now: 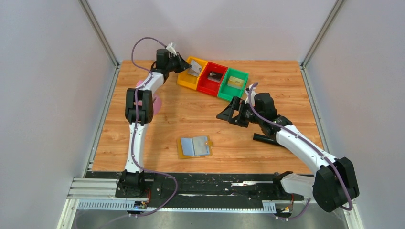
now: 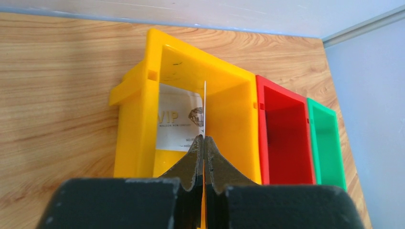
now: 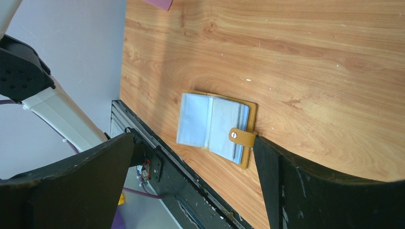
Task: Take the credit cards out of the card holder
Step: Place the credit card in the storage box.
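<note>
The left gripper [image 1: 185, 66] is pressed together on a silver-grey card [image 1: 193, 71], which reaches from its tips down into the yellow bin [image 1: 184, 78] just ahead of it. The holder [image 1: 194, 147] lies open on the counter [image 1: 157, 133], blue side up. It is well apart from that gripper, back toward the arm bases, and it lies ahead of and below the right gripper [image 1: 228, 109]. That gripper hangs above the counter with its jaws spread wide, gripping nothing. The top view alone shows a dark card [image 1: 213, 75] in the red bin [image 1: 207, 89] and a golden card [image 1: 234, 82] in the green bin [image 1: 228, 95], both to the right of the left gripper. It also shows a black rod [image 1: 265, 138] just behind the right gripper and a pink block [image 1: 155, 102] partly hidden by the left arm. The left wrist view hides those bins' contents. It shows the pinched card edge-on, a thin line rising from the closed tips, and a white face printed VIP just left of that line. I cannot tell whether that face belongs to the pinched card. The right wrist view frames the holder between the two spread fingers [image 3: 76, 186] and shows its clear sleeves. The tan tab [image 3: 241, 137] with its snap lies nearest the right finger.
</note>
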Robot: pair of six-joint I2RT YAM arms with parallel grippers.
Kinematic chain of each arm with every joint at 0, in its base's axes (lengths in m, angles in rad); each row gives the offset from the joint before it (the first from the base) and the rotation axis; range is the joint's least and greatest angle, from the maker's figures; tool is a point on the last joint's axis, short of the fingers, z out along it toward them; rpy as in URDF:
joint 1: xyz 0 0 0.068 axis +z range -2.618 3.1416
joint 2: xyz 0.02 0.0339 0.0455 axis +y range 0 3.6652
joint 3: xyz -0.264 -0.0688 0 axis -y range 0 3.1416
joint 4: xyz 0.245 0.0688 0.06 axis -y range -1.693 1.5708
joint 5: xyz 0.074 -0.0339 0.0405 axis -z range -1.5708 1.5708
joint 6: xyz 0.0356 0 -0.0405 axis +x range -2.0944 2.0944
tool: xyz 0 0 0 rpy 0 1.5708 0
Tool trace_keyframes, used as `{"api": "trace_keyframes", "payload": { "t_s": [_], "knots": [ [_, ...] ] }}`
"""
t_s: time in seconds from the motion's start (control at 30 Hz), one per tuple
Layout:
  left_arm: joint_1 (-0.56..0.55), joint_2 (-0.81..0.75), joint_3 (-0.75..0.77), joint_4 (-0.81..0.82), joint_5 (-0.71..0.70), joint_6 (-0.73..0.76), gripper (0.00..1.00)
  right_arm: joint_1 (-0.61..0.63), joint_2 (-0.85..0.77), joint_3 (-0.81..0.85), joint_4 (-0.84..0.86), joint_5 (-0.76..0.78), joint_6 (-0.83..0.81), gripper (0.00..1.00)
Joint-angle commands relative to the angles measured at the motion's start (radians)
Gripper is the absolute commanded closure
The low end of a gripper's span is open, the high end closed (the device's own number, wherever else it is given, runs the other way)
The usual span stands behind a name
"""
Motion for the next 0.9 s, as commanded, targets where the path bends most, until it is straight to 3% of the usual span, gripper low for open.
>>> {"api": "trace_keyframes", "payload": {
  "t_s": [0.0, 0.87],
  "knots": [
    [-0.001, 0.034, 0.075, 0.053, -0.017, 0.001, 1.00, -0.001, -0.022, 0.042, -0.002, 0.023, -0.020, 0.00],
    [-0.010, 0.086, 0.141, 0.052, -0.037, 0.009, 0.79, -0.001, -0.015, 0.064, -0.011, 0.027, -0.011, 0.00]
  ]
}}
